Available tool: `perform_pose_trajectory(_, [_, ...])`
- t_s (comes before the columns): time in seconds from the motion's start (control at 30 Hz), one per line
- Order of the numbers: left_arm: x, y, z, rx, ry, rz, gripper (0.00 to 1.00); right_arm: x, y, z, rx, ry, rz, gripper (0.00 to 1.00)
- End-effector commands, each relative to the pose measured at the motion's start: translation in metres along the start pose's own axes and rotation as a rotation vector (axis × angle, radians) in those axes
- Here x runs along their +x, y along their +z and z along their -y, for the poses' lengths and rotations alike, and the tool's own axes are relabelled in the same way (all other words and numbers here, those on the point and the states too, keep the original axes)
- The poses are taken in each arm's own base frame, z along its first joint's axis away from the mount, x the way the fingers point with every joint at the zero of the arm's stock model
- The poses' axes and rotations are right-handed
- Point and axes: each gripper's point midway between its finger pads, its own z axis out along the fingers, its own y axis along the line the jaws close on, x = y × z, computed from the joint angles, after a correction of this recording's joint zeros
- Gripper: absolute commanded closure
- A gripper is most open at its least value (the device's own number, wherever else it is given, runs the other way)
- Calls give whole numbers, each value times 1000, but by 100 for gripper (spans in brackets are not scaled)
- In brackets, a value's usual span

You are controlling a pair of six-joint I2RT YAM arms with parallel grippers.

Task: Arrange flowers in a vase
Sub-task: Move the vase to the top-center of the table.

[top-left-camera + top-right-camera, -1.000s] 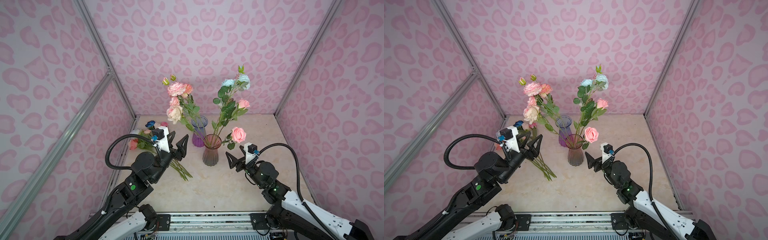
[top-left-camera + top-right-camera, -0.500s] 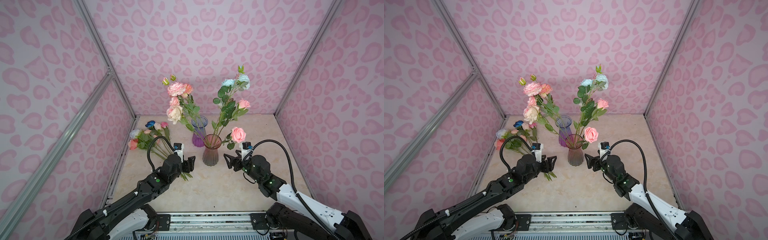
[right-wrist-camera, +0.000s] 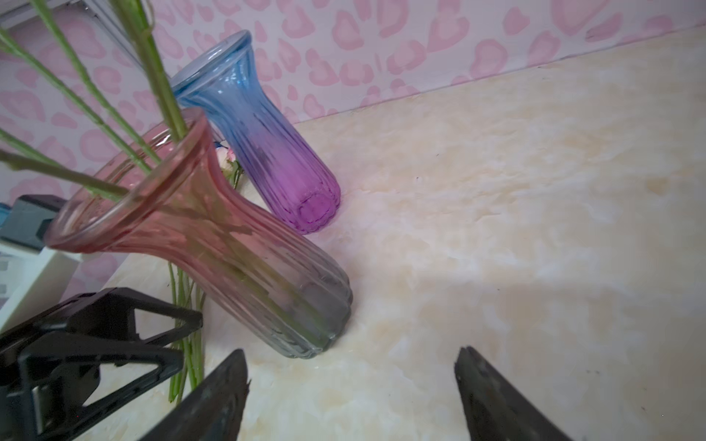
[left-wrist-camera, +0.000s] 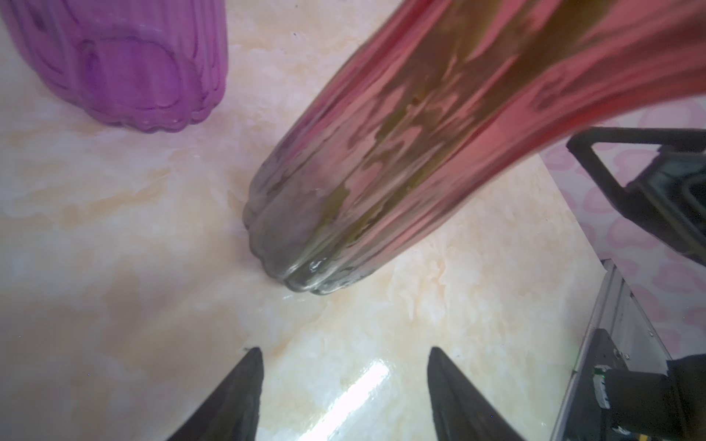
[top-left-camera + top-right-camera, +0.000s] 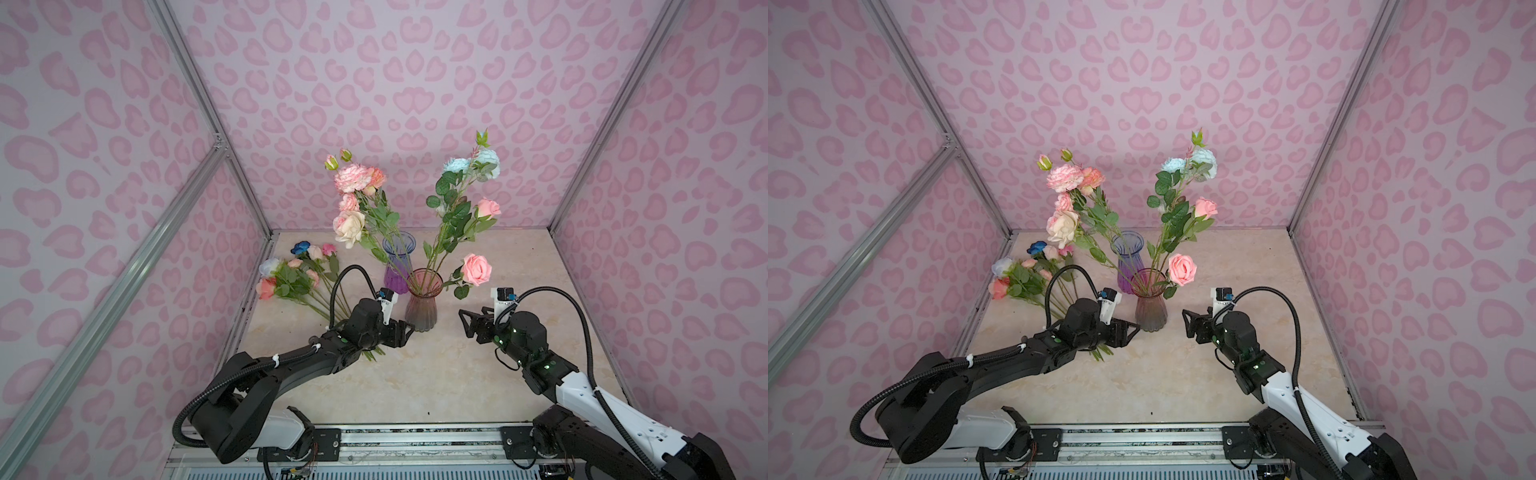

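So, the left gripper point(image 5: 405, 330) sits low just beside the foot of the pink ribbed glass vase point(image 5: 420, 309). Its jaws are spread wide with nothing between them, and its wrist view shows both fingertips point(image 4: 248, 382) stopping short of the vase base over the bare marble-look tabletop point(image 4: 114, 267). The right gripper point(image 5: 464, 323) is on the opposite side of that vase, a bit further off, also spread and empty.

The long green-stemmed artificial flowers point(image 5: 453, 212) stand in the pink vase and fan out in a V. One group leans up toward the left wall with pink and cream blooms on top. The other group leans right, topped by pale blue blooms, and a single pink rose point(image 5: 476, 268) hangs low beside the rim.

A loose bunch of flowers point(image 5: 299, 278) lies flat by the left wall, with blooms toward the back corner and cut ends running under the left gripper.

Blooms only show in both top views. The left wrist view gives green stems seen through the glass down to the base. The right wrist view gives bare stems leaving the rim, plus the blue-to-purple ribbed glass vase point(image 3: 267, 145) just behind.
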Motion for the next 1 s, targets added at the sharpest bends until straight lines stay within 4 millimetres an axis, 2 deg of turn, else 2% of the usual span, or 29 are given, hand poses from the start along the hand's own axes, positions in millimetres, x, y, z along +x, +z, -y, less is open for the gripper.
perform_pose_trajectory(0.0, [-19,7,11,34,36,67,32,4,-2,1,-21,40,-14,14])
perform_pose_trajectory(0.23, [-32,24,4,0,65,99,32,3,-7,2,-21,37,-8,14])
perform_pose_trajectory(0.73, [-53,54,20,50,88,109,36,-1,-9,11,18,16,19,13])
perform_pose_trajectory(0.97, [-74,76,24,51,78,138,36,-5,-3,10,15,23,28,11])
